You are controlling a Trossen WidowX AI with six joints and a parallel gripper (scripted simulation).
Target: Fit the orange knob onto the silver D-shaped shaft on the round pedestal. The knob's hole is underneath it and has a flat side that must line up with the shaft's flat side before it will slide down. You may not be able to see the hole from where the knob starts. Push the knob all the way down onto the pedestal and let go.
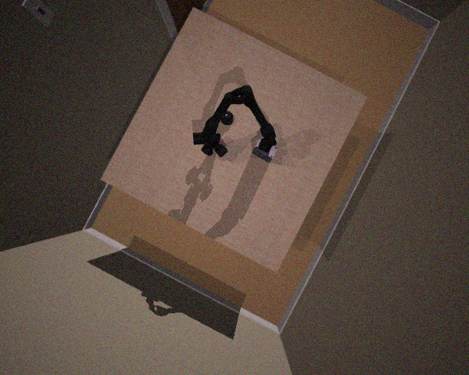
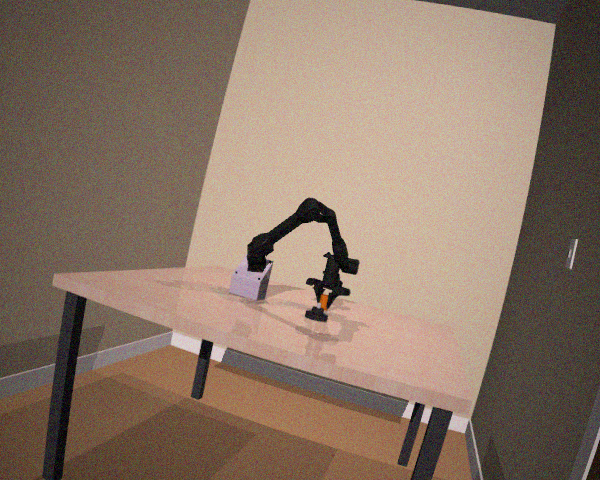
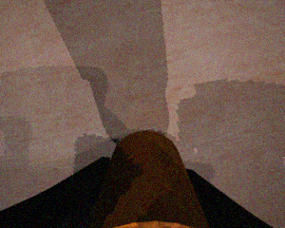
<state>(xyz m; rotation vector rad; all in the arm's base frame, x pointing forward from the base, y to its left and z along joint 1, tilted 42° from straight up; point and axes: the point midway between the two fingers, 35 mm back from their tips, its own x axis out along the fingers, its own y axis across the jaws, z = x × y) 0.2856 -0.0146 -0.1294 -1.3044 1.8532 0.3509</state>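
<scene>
My gripper (image 2: 325, 295) (image 1: 211, 141) is shut on the orange knob (image 2: 323, 301) (image 3: 146, 178), which points down at a slight tilt. In the exterior view the knob hangs behind the small black round pedestal (image 2: 317, 315) on the table. From above, the pedestal (image 1: 227, 117) shows as a dark disc beside the forearm, and the gripper body hides the knob. The silver shaft is too small to make out. In the wrist view the knob fills the lower middle between the dark fingers and hides whatever lies below it; its hole is out of sight.
The arm's pale grey base block (image 2: 249, 281) (image 1: 266, 152) stands on the pinkish table (image 2: 393, 351) (image 1: 307, 121), left of the pedestal in the side view. A beige wall panel stands behind the table. The table's edges lie well away from the pedestal.
</scene>
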